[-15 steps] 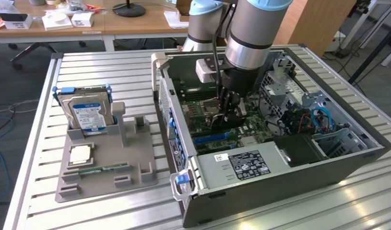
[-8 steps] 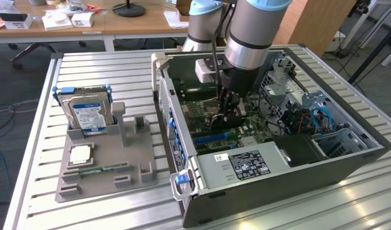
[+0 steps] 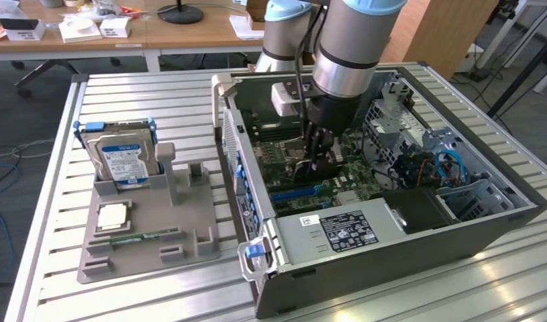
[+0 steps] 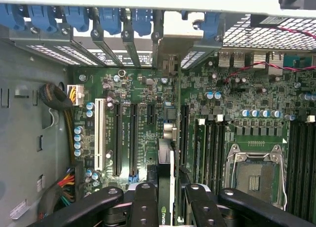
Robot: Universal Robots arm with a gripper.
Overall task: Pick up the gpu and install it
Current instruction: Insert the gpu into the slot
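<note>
Entry: end effector (image 4: 169,190) is down inside the open computer case (image 3: 407,258), clenched on the gpu (image 4: 165,160). My two fingers (image 4: 145,200) sit one on each face.

- The gpu is seen edge-on from the wrist view: a thin dark card standing upright over the motherboard (image 4: 148,89). It is in line with the long black expansion slots (image 4: 132,138) and just beside them.
- I cannot tell whether its lower edge is touching a slot or hanging just above one.

Case contents, exterior view:
- the green motherboard lies on the floor of the case
- a power supply (image 3: 340,231) with a black label sits in the near corner
- a metal drive cage (image 3: 479,194) is at the exterior view's right, with blue cables (image 3: 448,164) beside it
- the CPU socket (image 4: 256,175) and rows of memory slots (image 4: 301,163) lie to one side of the card

The grey holder (image 3: 192,201) sits on the bench (image 3: 147,94), close beside the case on the exterior view's left. It carries:
- a hard drive (image 3: 125,161) with a blue-white label — upright in its rear slot
- a square processor chip (image 3: 112,215) flat in a recess
- a green RAM stick (image 3: 139,236) lying in a groove near the front
</note>
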